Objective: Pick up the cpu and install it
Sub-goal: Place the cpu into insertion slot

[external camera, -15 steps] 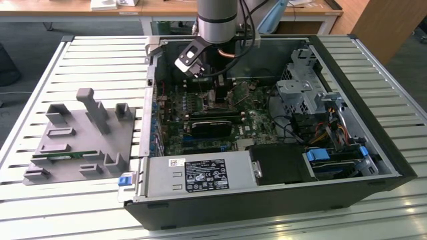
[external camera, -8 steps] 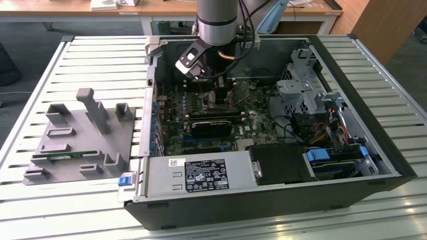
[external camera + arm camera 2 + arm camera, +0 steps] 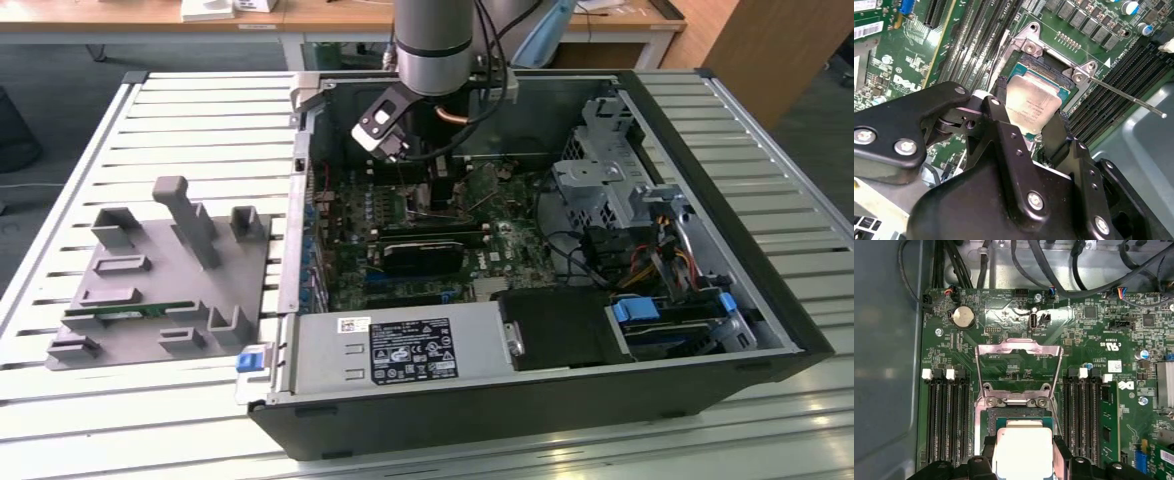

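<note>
UPRIGHT OVER THE WORK: The grey arm (image 3: pixel 430 45) comes straight down from the top centre of the exterior view. Its cylindrical last link stands vertical, with black cables (image 3: pixel 497 40) trailing down beside it on the exterior view's right. Under the link, a wrist camera (image 3: pixel 378 128) juts out at a slant toward the exterior view's left. The gripper (image 3: pixel 430 185) hangs pointing down, just above the middle of the frame. Both wrist views show its black body and linkage arms, dotted with silver screws. Its two black fingers (image 3: pixel 1001 125) are drawn in, one pressed against each opposite edge of the cpu (image 3: pixel 1031 102), clamping it between them.
</note>
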